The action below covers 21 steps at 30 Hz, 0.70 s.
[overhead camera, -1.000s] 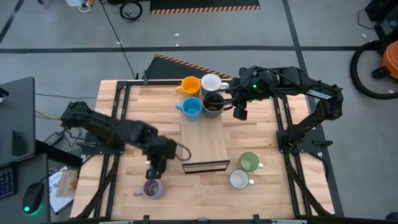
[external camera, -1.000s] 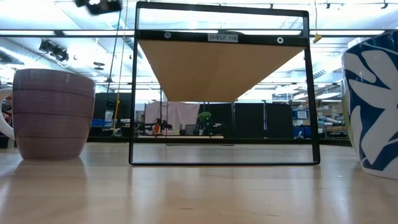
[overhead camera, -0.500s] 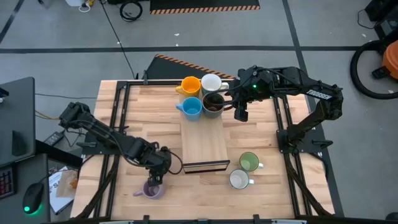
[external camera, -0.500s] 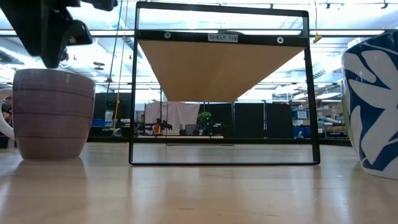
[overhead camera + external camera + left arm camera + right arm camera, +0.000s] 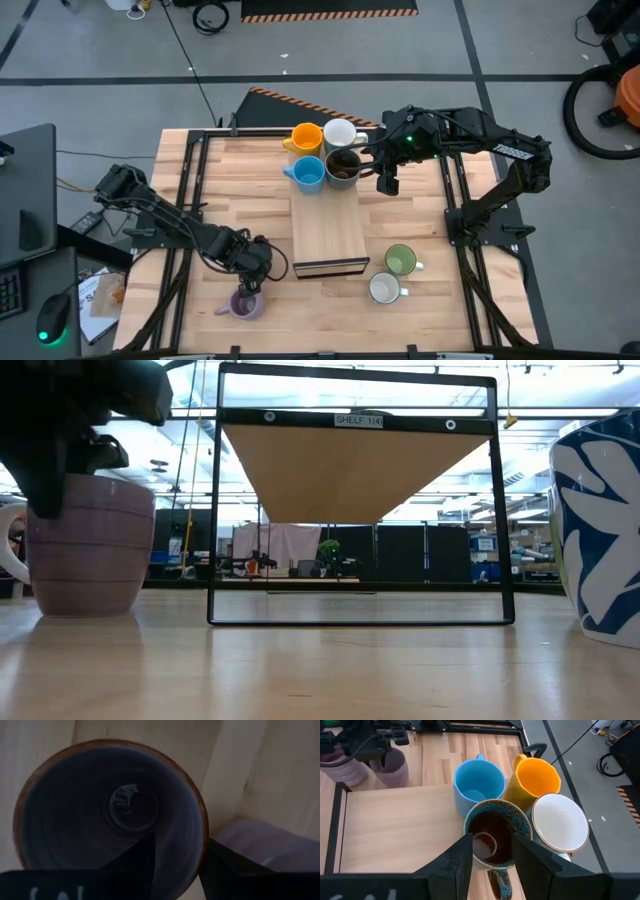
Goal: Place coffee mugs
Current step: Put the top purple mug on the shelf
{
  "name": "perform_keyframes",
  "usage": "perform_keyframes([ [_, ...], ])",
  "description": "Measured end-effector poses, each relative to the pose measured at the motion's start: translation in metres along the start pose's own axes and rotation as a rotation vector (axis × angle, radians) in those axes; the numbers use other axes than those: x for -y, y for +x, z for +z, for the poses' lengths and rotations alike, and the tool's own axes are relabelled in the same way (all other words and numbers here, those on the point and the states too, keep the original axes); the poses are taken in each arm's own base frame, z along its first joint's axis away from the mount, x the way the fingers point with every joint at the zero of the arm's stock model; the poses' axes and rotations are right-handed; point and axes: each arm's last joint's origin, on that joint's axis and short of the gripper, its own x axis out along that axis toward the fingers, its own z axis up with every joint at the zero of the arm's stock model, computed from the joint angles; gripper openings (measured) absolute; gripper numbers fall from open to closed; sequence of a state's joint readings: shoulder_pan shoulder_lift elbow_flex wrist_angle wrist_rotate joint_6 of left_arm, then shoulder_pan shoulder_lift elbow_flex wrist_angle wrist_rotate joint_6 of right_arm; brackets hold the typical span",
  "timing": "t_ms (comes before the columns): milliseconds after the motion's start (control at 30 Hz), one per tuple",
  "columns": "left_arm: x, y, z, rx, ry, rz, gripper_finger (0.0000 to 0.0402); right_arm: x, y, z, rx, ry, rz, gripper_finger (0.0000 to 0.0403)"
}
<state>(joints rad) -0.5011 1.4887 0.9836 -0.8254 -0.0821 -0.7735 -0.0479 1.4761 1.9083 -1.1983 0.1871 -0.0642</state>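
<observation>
Lavender ceramic fills the left wrist view: the left tool (image 5: 247,290) is down on the lavender mug (image 5: 243,304) at the near edge of the worktop (image 5: 200,180), fingers apart and straddling the rim, one finger (image 5: 135,862) inside the bowl and the other outside the wall, not yet closed as far as I can judge. So the step in hand looks like the pick-up of this mug; next it calls for a firm pinch on the wall. Just beyond, on the far side of the wooden board's near end, the light green mug (image 5: 401,260) and a white mug (image 5: 385,289) wait on the worktop. Farther off, the right tool (image 5: 385,180) hovers with fingers apart well above the dark brown mug (image 5: 343,167), which sits on the board's far end touching the light blue mug (image 5: 308,173), with the orange mug (image 5: 305,137) and a second white mug (image 5: 341,133) just behind.
</observation>
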Motion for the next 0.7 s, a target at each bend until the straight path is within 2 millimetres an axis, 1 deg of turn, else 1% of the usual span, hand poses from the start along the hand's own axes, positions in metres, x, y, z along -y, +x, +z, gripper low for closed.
perform_keyframes([
  [133,-0.003,0.004,-0.001,0.000,0.001,0.009,0.0101,0.000,0.000,0.000,0.000,0.000,0.000,0.0145],
  [300,-0.010,0.004,0.004,-0.017,0.002,0.001,0.0030,0.000,0.000,0.000,0.001,0.000,0.000,0.0145],
  [333,-0.013,0.002,0.005,-0.024,0.000,-0.006,0.0023,0.000,0.000,0.000,0.001,0.001,-0.001,0.0145],
  [400,-0.018,-0.005,0.009,-0.031,-0.011,-0.024,0.0023,0.000,0.000,0.001,0.006,0.001,-0.001,0.0145],
  [467,-0.024,-0.020,0.013,-0.018,-0.011,-0.025,0.0023,0.000,0.000,0.001,0.012,0.003,-0.002,0.0145],
  [567,-0.034,-0.047,0.024,0.019,-0.009,-0.033,0.0023,0.000,0.000,0.001,0.016,0.004,-0.002,0.0145],
  [700,-0.045,-0.089,0.043,0.129,0.015,-0.058,0.0023,0.000,0.000,0.001,0.016,0.007,-0.002,0.0145],
])
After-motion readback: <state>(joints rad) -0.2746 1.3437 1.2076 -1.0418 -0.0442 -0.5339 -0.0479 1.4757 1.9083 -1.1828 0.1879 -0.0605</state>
